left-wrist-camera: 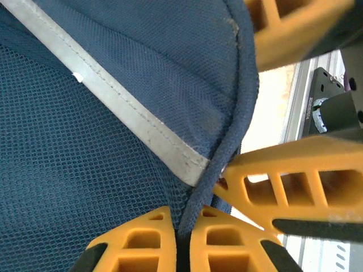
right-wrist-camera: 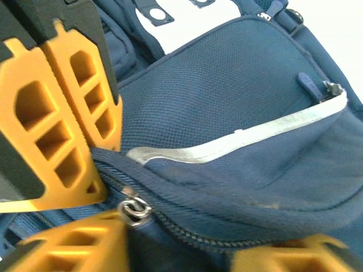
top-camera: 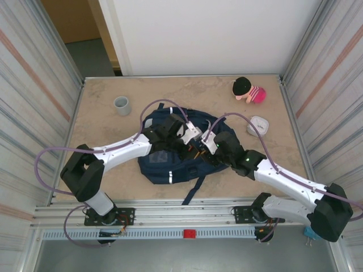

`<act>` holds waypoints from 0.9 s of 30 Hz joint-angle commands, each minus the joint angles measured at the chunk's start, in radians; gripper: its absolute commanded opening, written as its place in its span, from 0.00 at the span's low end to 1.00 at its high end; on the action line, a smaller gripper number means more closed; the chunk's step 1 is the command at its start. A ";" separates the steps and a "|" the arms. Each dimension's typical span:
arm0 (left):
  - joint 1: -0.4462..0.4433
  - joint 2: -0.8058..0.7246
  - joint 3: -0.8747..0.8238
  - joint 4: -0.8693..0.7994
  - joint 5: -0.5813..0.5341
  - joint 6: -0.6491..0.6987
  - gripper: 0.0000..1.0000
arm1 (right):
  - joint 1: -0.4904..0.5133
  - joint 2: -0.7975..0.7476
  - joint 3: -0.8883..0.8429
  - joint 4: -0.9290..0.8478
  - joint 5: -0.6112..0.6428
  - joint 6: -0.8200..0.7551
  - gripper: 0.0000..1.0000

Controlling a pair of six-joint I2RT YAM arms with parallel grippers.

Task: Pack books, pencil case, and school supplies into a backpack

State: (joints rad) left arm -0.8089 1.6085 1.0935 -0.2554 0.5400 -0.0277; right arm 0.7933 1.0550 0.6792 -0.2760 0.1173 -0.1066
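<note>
The navy backpack (top-camera: 164, 161) with thin white stripes lies in the middle of the table. My left gripper (left-wrist-camera: 181, 241) is shut on a corded seam of the backpack (left-wrist-camera: 113, 170), next to a white stripe. My right gripper (right-wrist-camera: 178, 255) is open, its jaws standing apart over the backpack's zipper line. A metal zipper pull (right-wrist-camera: 133, 211) sits right beside its left finger (right-wrist-camera: 74, 243). From above, both grippers meet over the backpack's right side, the left gripper (top-camera: 190, 136) just to the left of the right gripper (top-camera: 201, 148). The pale, rounded pencil case (top-camera: 258, 124) lies to the right. The books are out of view.
A grey cup (top-camera: 122, 105) stands at the back left. A pink and black plush toy (top-camera: 248, 90) lies at the back right. Metal walls close in both sides of the table (top-camera: 102, 181). A backpack strap (top-camera: 193, 190) trails toward the near edge.
</note>
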 commanded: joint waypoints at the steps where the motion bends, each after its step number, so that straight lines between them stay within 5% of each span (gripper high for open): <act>1: -0.017 -0.019 0.058 -0.006 0.113 0.013 0.00 | 0.003 0.014 0.026 -0.009 0.050 -0.030 0.23; 12: 0.013 -0.042 0.039 -0.091 0.023 0.067 0.00 | -0.235 -0.059 0.051 -0.149 -0.241 0.136 0.02; 20: 0.015 -0.046 0.023 -0.036 0.064 0.034 0.00 | -0.205 -0.028 0.073 -0.159 -0.229 0.142 0.30; 27: 0.016 -0.054 0.024 -0.021 0.075 0.022 0.00 | -0.098 -0.088 0.051 -0.085 -0.112 0.071 0.36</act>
State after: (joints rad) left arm -0.7994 1.6043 1.1187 -0.2661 0.5602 0.0174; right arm 0.6670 1.0103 0.7330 -0.3870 -0.0830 -0.0082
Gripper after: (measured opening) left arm 0.085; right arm 0.364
